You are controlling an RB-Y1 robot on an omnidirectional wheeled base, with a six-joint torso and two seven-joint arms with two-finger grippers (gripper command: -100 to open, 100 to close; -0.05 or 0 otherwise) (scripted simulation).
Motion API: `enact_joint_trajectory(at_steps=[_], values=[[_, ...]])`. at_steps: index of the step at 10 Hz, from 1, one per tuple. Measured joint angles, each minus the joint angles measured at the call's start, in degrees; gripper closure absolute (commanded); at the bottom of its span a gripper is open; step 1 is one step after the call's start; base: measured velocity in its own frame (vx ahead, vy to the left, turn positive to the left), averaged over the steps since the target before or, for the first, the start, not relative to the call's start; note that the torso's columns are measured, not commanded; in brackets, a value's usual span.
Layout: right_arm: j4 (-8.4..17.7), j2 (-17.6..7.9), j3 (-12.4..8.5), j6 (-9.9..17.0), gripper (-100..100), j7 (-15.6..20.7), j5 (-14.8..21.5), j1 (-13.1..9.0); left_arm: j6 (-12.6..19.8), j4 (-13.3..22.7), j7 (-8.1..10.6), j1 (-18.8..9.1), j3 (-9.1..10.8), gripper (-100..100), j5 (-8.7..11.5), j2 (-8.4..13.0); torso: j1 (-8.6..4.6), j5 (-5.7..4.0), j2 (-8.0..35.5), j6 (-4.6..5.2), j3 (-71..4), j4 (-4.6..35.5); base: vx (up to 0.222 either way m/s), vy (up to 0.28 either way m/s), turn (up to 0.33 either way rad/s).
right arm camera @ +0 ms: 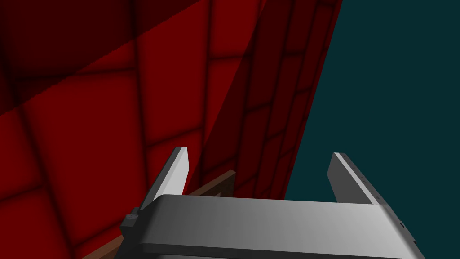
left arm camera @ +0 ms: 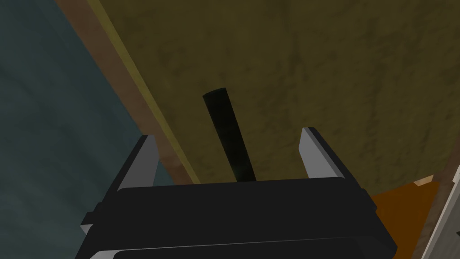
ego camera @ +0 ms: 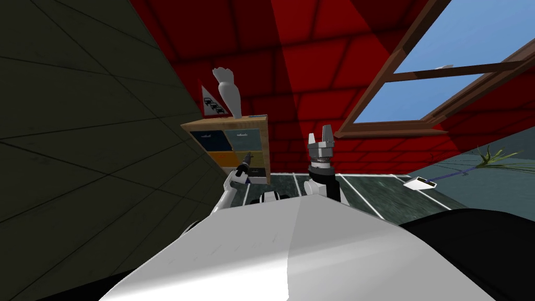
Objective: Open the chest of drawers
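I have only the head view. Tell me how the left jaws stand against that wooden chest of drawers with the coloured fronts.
Observer: In the left wrist view the left jaws are open, with one light grey finger on each side of a thin black bar handle. Neither finger touches it.
Operator: Name the drawer front that handle sits on.
Observer: It sits on a mottled olive-yellow drawer front. A wooden divider strip separates that from a grey-teal front.
Operator: Tell me how deep the handle sits.
Observer: It runs from beyond the fingertips down to the jaws' dark base, so it is fully between them.
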Motion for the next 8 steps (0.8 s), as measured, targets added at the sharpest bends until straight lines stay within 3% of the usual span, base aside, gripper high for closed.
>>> enact_joint_trajectory(at_steps=[8], values=[[0.00,-0.01,-0.01,0.00,0,0.00,0.00,0.00,1.88,-1.96,-3.60,2.53,-0.10,100,-8.17,-11.74,-0.02,-0.07,0.16,-0.19,0.10,0.12,-0.009,0.087,0.016]])
